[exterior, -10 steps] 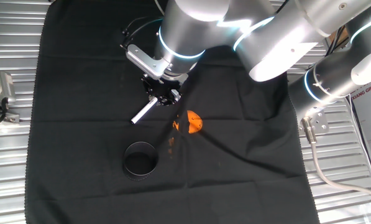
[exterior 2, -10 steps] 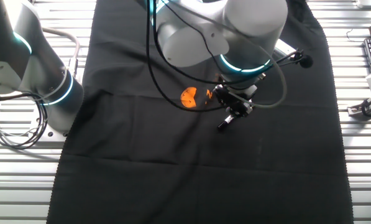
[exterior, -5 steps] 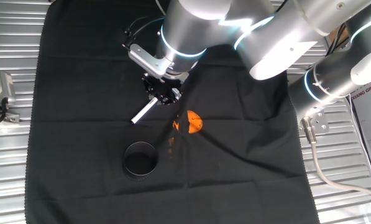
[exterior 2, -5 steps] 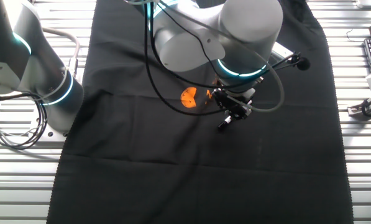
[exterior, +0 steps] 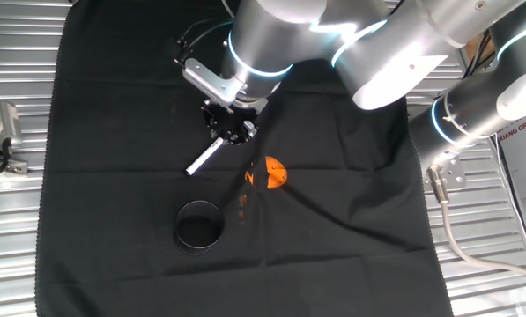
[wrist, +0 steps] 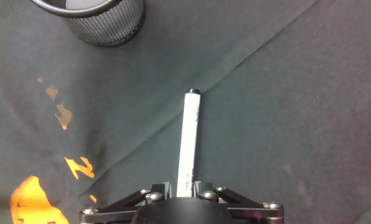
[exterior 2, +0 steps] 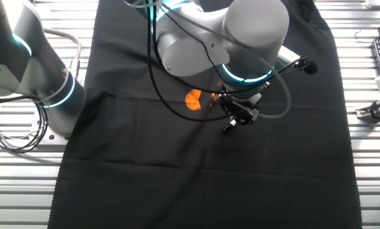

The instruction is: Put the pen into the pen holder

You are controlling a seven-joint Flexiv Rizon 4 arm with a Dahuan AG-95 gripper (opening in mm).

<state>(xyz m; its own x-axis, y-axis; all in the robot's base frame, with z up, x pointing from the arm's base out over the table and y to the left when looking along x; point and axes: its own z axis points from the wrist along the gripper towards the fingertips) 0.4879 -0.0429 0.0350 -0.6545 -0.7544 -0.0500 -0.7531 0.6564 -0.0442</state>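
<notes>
The pen (exterior: 204, 158) is a white stick with a dark tip. It sticks out from my gripper (exterior: 231, 133) towards the lower left, over the black cloth. In the hand view the pen (wrist: 189, 140) runs straight ahead from between my fingers, and the gripper (wrist: 185, 186) is shut on its near end. The pen holder (exterior: 198, 226) is a black round cup standing upright on the cloth, below the pen. In the hand view it (wrist: 108, 23) is at the top left, ahead of the pen tip. In the other fixed view I see the gripper (exterior 2: 239, 115) but not the cup.
A small orange object (exterior: 275, 173) lies on the cloth (exterior: 113, 106) to the right of the pen, with orange specks near it (wrist: 64, 115). The base of my arm (exterior: 474, 114) stands at the right edge. Ribbed metal table (exterior: 16, 220) surrounds the cloth.
The gripper, with the pen in it, has barely moved in the fixed views. The cup and the orange object have not moved.
</notes>
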